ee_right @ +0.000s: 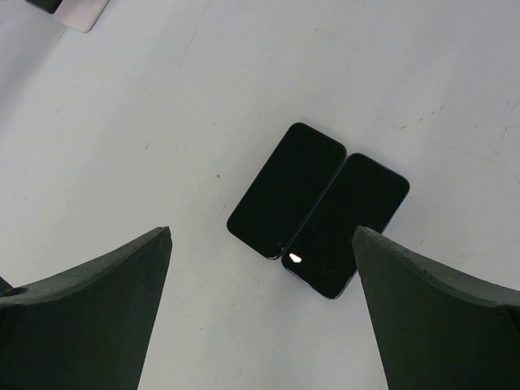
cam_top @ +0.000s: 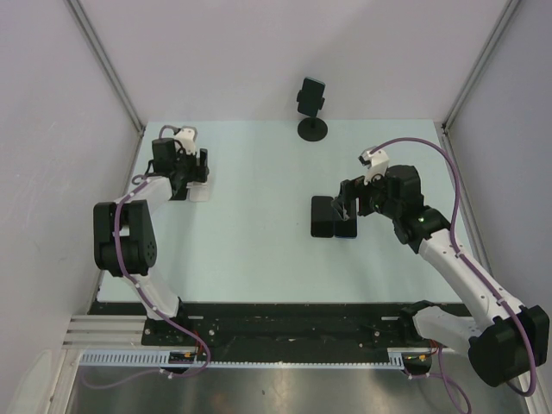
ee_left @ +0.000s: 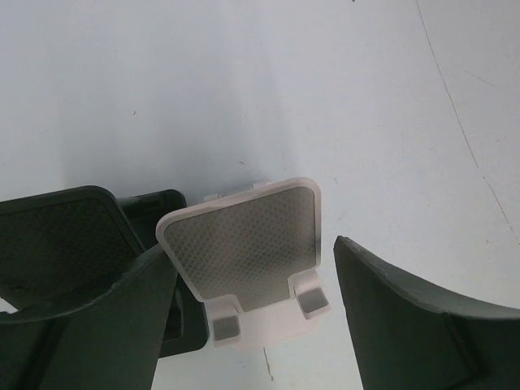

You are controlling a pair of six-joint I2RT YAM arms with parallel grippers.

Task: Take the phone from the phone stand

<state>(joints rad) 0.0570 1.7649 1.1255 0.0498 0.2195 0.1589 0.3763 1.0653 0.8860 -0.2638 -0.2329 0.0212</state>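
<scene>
phone (cam_top: 311, 91) — upright on stand (cam_top: 312, 129), long axis vertical | left hand (ee_left: 250, 246), right hand (ee_right: 262, 231) — spread wide, holding nothing

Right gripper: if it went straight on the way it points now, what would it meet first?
Probably the black phone, lying flat beside a second phone on the table; the right gripper frames both between its open fingers. Depth is unclear.

No text, label, brand, number or sign can be read anywhere in any of the three views.
</scene>
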